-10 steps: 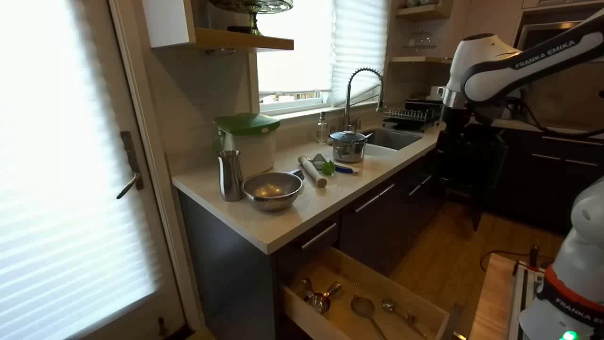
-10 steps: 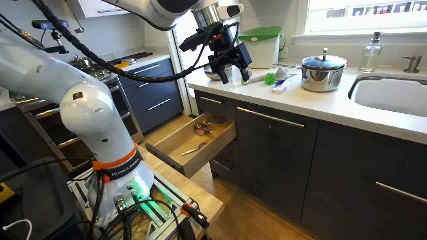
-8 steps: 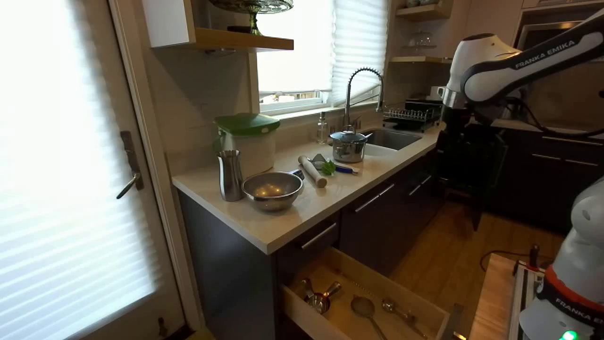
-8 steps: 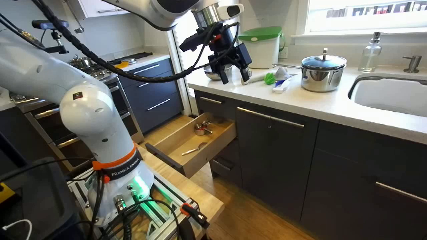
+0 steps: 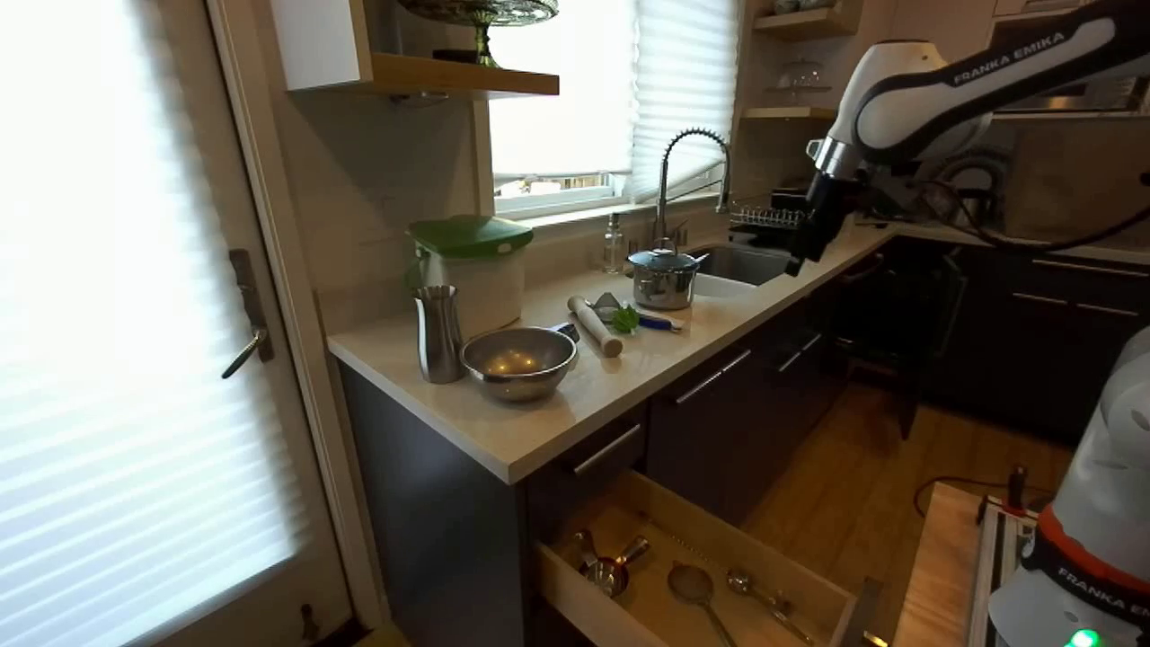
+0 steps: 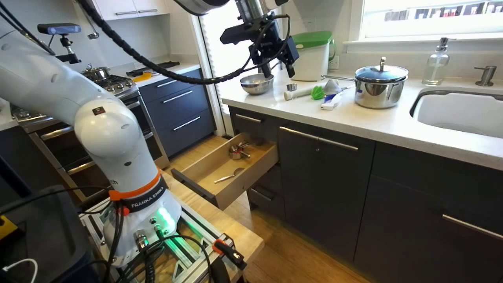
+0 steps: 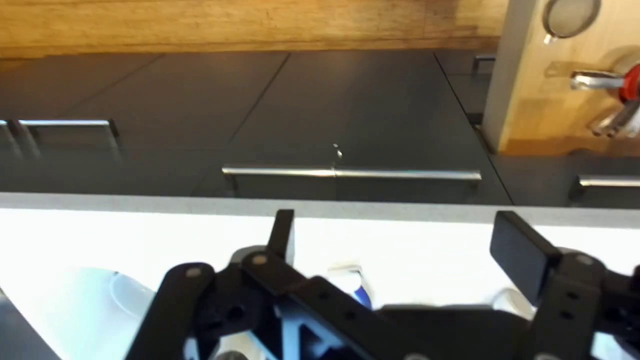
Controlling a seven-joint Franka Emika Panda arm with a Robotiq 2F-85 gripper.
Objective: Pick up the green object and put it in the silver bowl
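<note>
The green object (image 5: 625,319) is small, bright and leafy or ridged. It lies on the counter between the wooden roller and a blue-and-white tool, and shows in an exterior view (image 6: 317,92). In the wrist view it does not show; the gripper body covers that area. The silver bowl (image 5: 518,388) sits upright near the counter's end, with light reflections inside; it also shows in an exterior view (image 6: 256,87). My gripper (image 6: 279,74) is open with nothing between its fingers, in the air and apart from both. Its spread fingers show in the wrist view (image 7: 394,214).
The wooden roller (image 5: 595,326), blue-and-white tool (image 6: 332,101), lidded pot (image 6: 380,92), tall metal cup (image 5: 438,334) and green-lidded container (image 5: 472,279) stand or lie around them on the counter (image 6: 306,112). An open drawer (image 6: 235,188) with utensils juts out below.
The arm has moved forward toward the counter and the gripper has risen and tilted a little. It now covers less of the silver bowl. The objects on the counter have not moved.
</note>
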